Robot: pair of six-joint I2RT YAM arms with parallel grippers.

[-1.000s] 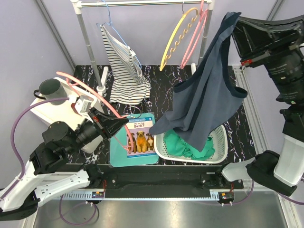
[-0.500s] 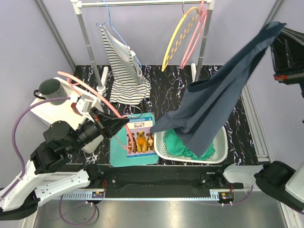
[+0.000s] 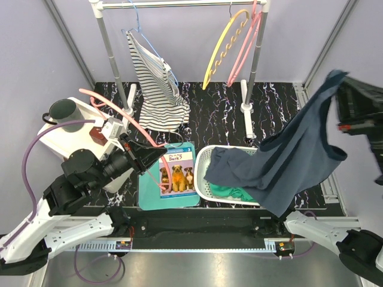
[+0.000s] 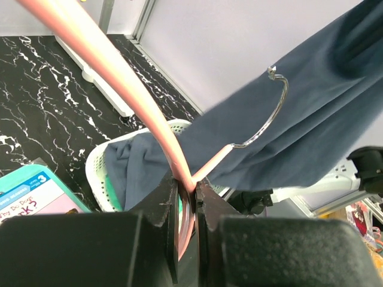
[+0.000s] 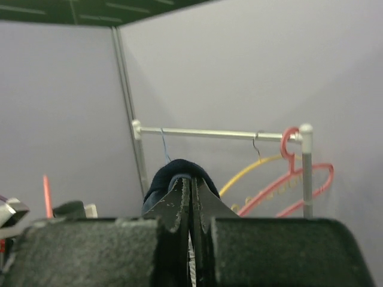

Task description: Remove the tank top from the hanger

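The navy tank top [image 3: 293,161] hangs from my right gripper [image 3: 339,89], which is shut on its top edge high at the right. Its lower part drapes into the white basket [image 3: 202,190]. In the right wrist view the jaws [image 5: 192,182] pinch a fold of the dark cloth [image 5: 179,169]. My left gripper [image 3: 154,156] is shut on the bare pink hanger [image 3: 111,107] at the left, apart from the top. The left wrist view shows the jaws [image 4: 187,188] clamped on the pink hanger [image 4: 119,84], its metal hook [image 4: 272,113] in front of the tank top [image 4: 323,107].
A clothes rack [image 3: 179,4] at the back carries a striped shirt [image 3: 154,84] on a blue hanger, plus yellow and pink hangers [image 3: 224,45]. A picture book [image 3: 175,173] lies left of the basket, which holds green cloth [image 3: 230,192]. A white box with a mug [image 3: 60,110] sits far left.
My right gripper has swung right and down with the tank top, whose lower part has settled into the basket. The left gripper and hanger have barely moved.
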